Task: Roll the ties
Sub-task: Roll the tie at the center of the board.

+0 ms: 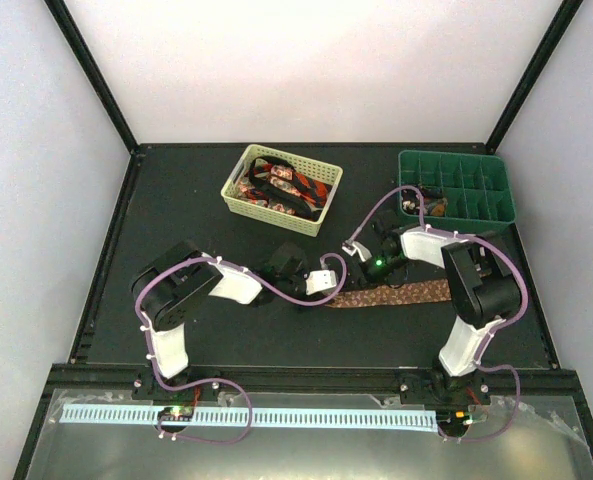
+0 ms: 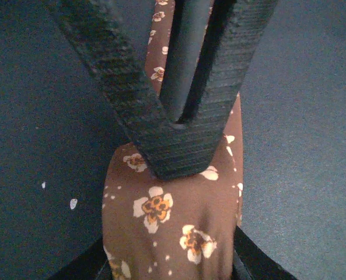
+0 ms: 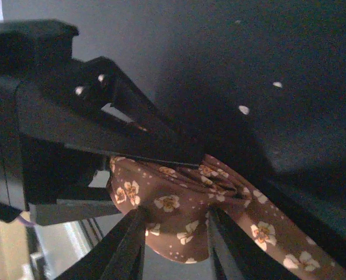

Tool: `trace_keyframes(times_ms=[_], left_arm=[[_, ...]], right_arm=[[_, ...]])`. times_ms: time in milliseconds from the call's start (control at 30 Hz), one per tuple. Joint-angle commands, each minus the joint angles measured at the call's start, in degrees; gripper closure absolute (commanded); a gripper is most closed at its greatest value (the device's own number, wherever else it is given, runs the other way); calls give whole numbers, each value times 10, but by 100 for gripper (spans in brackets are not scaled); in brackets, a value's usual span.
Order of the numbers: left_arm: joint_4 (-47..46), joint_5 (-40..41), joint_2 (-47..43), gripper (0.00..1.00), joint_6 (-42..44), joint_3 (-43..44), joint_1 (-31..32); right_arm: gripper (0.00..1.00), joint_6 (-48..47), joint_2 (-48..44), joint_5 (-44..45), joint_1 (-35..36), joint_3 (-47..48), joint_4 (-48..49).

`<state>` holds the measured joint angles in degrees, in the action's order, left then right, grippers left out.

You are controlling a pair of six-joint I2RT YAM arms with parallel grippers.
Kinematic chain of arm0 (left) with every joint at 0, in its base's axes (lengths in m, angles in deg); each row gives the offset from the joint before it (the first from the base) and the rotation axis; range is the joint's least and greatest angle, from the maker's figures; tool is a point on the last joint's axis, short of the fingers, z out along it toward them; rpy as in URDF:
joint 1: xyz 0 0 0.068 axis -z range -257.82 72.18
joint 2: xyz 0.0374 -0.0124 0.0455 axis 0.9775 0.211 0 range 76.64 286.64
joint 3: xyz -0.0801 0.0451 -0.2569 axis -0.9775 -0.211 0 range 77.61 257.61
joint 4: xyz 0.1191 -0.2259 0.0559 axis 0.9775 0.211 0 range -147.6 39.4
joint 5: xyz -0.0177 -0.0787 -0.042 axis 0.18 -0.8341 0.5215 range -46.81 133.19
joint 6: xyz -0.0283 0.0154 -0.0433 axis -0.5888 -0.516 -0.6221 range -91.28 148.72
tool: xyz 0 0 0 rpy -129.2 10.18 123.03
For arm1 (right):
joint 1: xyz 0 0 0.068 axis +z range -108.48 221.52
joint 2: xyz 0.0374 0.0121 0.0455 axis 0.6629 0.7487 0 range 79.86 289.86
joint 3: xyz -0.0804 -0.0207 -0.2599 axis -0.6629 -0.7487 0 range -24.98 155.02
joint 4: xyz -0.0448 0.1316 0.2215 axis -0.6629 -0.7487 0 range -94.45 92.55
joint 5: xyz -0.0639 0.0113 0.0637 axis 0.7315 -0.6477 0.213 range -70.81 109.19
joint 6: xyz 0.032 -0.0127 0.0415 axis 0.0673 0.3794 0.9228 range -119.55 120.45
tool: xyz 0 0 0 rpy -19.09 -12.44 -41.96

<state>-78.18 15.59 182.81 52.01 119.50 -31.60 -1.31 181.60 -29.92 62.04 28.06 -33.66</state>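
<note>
On a matte black table [image 1: 176, 210] walled by plain white panels [image 1: 306, 70], the overhead view shows a brown tie [image 1: 406, 293] lying flat between the arms, while only the wrist views reveal its soft flowered cloth bunched, with the left gripper [image 2: 167, 256] and right gripper [image 3: 175, 239] each part-closed and pinching it.
</note>
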Motion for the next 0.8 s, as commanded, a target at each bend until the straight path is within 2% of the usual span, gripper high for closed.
trace_keyframes(times_ms=[0,67,133,267,333,400,500,700,767], left_arm=[[48,30,15,69,8,5,2],[46,30,14,69,5,4,2],[44,32,15,68,-2,6,2],[16,20,10,60,-22,-4,-1],[-19,-3,2,50,-32,-19,-5],[-53,-22,-7,34,-43,-35,-9],[-131,-49,-18,24,-59,-68,-14],[-253,-89,33,14,-86,-76,-14],[-265,-87,57,13,-89,-59,-14]], right_arm=[[78,1,0,12,9,6,2],[93,-4,0,15,9,4,-2],[98,-8,-2,19,8,-2,-3],[98,-9,-5,29,6,-24,8],[98,-2,-6,34,3,-32,17],[98,4,-4,41,1,-36,22],[98,13,-2,57,-2,-42,28],[98,30,9,95,-13,-44,39],[98,29,17,91,-15,-41,39]])
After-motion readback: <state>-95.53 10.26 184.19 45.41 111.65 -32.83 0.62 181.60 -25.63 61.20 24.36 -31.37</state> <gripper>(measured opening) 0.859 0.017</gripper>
